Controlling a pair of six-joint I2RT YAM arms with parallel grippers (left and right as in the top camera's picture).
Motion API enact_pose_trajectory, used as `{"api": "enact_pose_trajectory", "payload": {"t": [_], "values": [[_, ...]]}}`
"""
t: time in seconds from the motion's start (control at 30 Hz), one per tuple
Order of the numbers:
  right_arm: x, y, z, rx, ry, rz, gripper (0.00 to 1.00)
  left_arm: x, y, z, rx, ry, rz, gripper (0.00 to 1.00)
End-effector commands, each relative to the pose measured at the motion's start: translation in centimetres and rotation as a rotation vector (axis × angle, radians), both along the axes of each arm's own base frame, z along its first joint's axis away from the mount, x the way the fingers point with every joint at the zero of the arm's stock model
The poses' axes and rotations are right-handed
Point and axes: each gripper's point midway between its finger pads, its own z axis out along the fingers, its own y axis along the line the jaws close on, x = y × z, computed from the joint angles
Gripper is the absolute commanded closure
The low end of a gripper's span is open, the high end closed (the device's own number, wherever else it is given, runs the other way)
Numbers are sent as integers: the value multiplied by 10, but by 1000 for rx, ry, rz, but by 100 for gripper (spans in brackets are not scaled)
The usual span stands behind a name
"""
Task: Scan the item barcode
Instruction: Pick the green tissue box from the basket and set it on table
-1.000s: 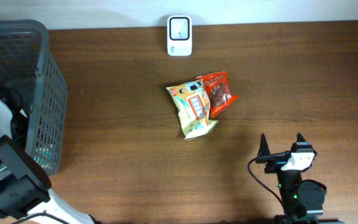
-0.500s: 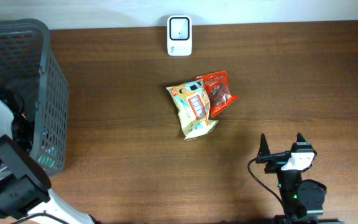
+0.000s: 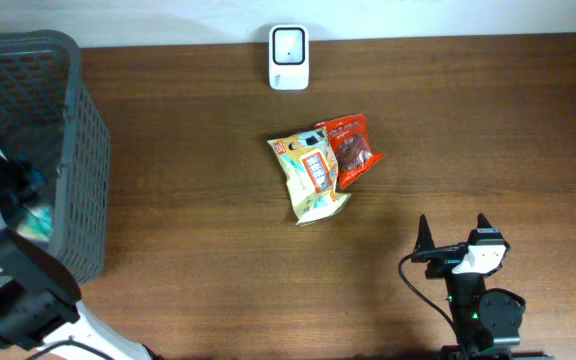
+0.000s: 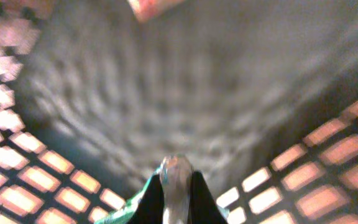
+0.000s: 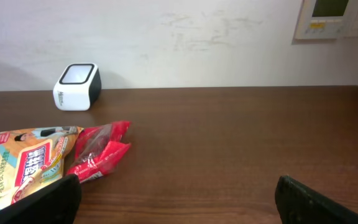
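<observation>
Two snack bags, a yellow crinkly foil bag [image 3: 311, 176] and a red foil bag [image 3: 353, 147], lie touching mid brown wooden table [image 3: 218, 285], near the white boxy barcode scanner [image 3: 289, 44]. The left gripper [image 4: 176, 186] is down inside the dark grey plastic mesh basket [image 3: 78, 150], jaws pinched narrow on the edge of a thin green-trimmed packet [image 4: 132, 208]; view blurred. The right gripper [image 3: 453, 225] is parked, jaws wide, empty. Risk: the edge pinch slips, or the packet snags the mesh wall on lift-out. Barcode side unknown, so it may face away from the scanner.

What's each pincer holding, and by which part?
The left pincer, down in the basket, is shut on a packet with a green edge, apparently by that edge; it is too blurred to say more. The right pincer is open, holding nothing.
</observation>
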Motion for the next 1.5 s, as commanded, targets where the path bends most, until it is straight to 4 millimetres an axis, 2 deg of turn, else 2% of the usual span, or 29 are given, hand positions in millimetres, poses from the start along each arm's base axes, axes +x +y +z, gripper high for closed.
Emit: {"api": "enact_pose_trajectory", "payload": {"t": [0.0, 0.03, 0.07, 0.1, 0.13, 0.17, 0.2, 0.23, 0.27, 0.3, 0.33, 0.37, 0.43, 0.5, 0.57, 0.6, 0.7, 0.77, 0.87, 0.9, 0.97, 1.0, 1.07, 1.17, 1.3, 1.4, 1.43, 1.47], "values": [[0, -3, -3, 7, 5, -15, 1, 40, 26, 110, 171, -281, -4, 100], [0, -3, -3, 7, 5, -15, 1, 51, 26, 147, 203, -394, -15, 100], [0, -3, -3, 7, 5, -15, 2, 65, 14, 194, 204, -557, -80, 100], [0, -3, -3, 7, 5, -15, 2, 77, -8, 234, 167, -717, -176, 100], [0, -3, -3, 7, 5, -15, 1, 82, -29, 262, 124, -833, -242, 100], [0, -3, -3, 7, 5, -15, 1, 86, -68, 300, 27, -993, -358, 100], [0, -3, -3, 7, 5, -15, 2, 85, -98, 318, -52, -1069, -439, 100], [0, -3, -3, 7, 5, -15, 2, 84, -118, 326, -111, -1104, -490, 100], [0, -3, -3, 7, 5, -15, 2, 81, -140, 330, -186, -1120, -531, 100], [0, -3, -3, 7, 5, -15, 2, 76, -166, 321, -321, -1066, -480, 100], [0, -3, -3, 7, 5, -15, 1, 70, -189, 303, -454, -964, -390, 100], [0, -3, -3, 7, 5, -15, 2, 68, -206, 295, -524, -909, -363, 100], [0, -3, -3, 7, 5, -15, 2, 69, -237, 292, -604, -879, -426, 100], [0, -3, -3, 7, 5, -15, 2, 67, -287, 287, -709, -813, -488, 100], [0, -3, -3, 7, 5, -15, 1, 64, -310, 284, -750, -773, -511, 100], [0, -3, -3, 7, 5, -15, 2, 60, -328, 280, -795, -722, -486, 100], [0, -3, -3, 7, 5, -15, 2, 60, -344, 282, -822, -707, -484, 100], [0, -3, -3, 7, 5, -15, 2, 68, -339, 278, -750, -727, -484, 100], [0, -3, -3, 7, 5, -15, 2, 90, -299, 245, -325, -689, -405, 100], [0, -3, -3, 7, 5, -15, 1, 92, -296, 235, -221, -655, -402, 100], [0, -3, -3, 7, 5, -15, 1, 99, -317, 211, -137, -584, -450, 100], [0, -3, -3, 7, 5, -15, 2, 103, -331, 192, -102, -533, -458, 100], [0, -3, -3, 7, 5, -15, 2, 109, -339, 162, 2, -454, -432, 100], [0, -3, -3, 7, 5, -15, 2, 114, -360, 94, 65, -285, -427, 100], [0, -3, -3, 7, 5, -15, 1, 125, -377, 1, 86, -130, -460, 100], [0, -3, -3, 7, 5, -15, 2, 116, -386, -35, 41, -35, -471, 100], [0, -3, -3, 7, 5, -15, 2, 120, -391, -44, 36, -38, -476, 97], [0, -3, -3, 7, 5, -15, 2, 124, -401, -44, 13, -64, -485, 91]]}}
